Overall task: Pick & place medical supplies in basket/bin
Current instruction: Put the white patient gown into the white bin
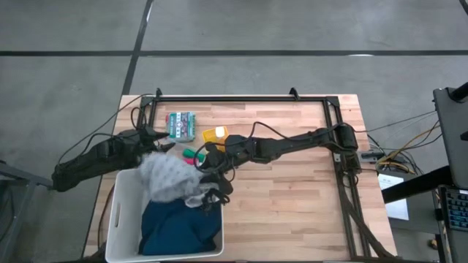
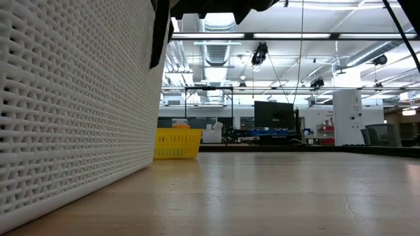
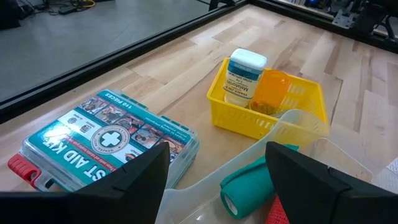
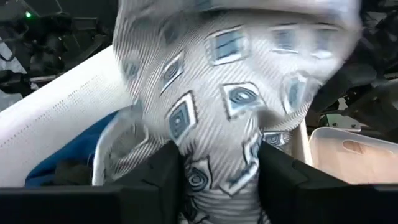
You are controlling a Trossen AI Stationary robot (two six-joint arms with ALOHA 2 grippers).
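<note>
The white bin [image 1: 124, 219] stands at the table's near left, and a blue garment [image 1: 175, 228] lies inside it. A grey patterned cloth [image 1: 168, 177] is over the bin's far end, with my right gripper [image 1: 207, 183] opening on it. The right wrist view shows the cloth [image 4: 224, 93] filling the gap between the fingers. My left gripper [image 3: 217, 180] waits open at the far left, above a clear tray holding a green roll [image 3: 245, 186]. A yellow basket [image 3: 267, 106] holds a white bottle [image 3: 244, 74] and an orange bottle [image 3: 273, 90]. My right gripper is releasing a bunched part of the grey cloth [image 4: 214, 168] between its two fingers [image 4: 155, 180], several layers together. The fingers come from the table's right, slanting a little downward. The cloth billows out beyond the fingers over the bin's far end, above the blue garment.
A first aid kit [image 1: 180, 126] lies flat at the far left, beside the yellow basket [image 1: 214, 134]. A green item [image 1: 191, 153] lies between them and the bin. The bin's perforated wall [image 2: 72, 111] fills the left of the low view. Bare wood stretches across the table's right half [image 1: 292, 197].
</note>
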